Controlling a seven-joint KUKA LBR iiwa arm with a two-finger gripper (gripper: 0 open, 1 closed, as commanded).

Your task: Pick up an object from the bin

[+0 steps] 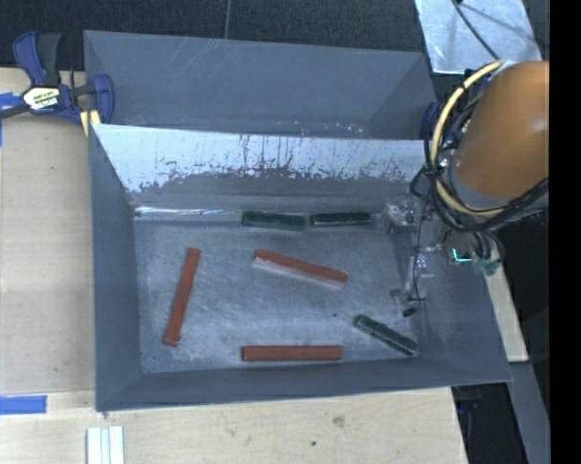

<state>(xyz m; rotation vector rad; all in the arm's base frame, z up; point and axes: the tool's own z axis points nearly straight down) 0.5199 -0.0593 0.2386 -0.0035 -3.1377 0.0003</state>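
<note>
Camera view: the dark green flat bar [385, 333] lies just beside my gripper [412, 305]; jaws' state I cannot tell.

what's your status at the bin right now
Gripper low, right side of bin. Nearest thing: dark green stick by the front right corner, lying flat. Three red-brown sticks well off to the left, nothing blocking.

The orange wrist cover [503, 124] and its cables [443, 187] hide the far right corner of the bin [116, 259].
</note>
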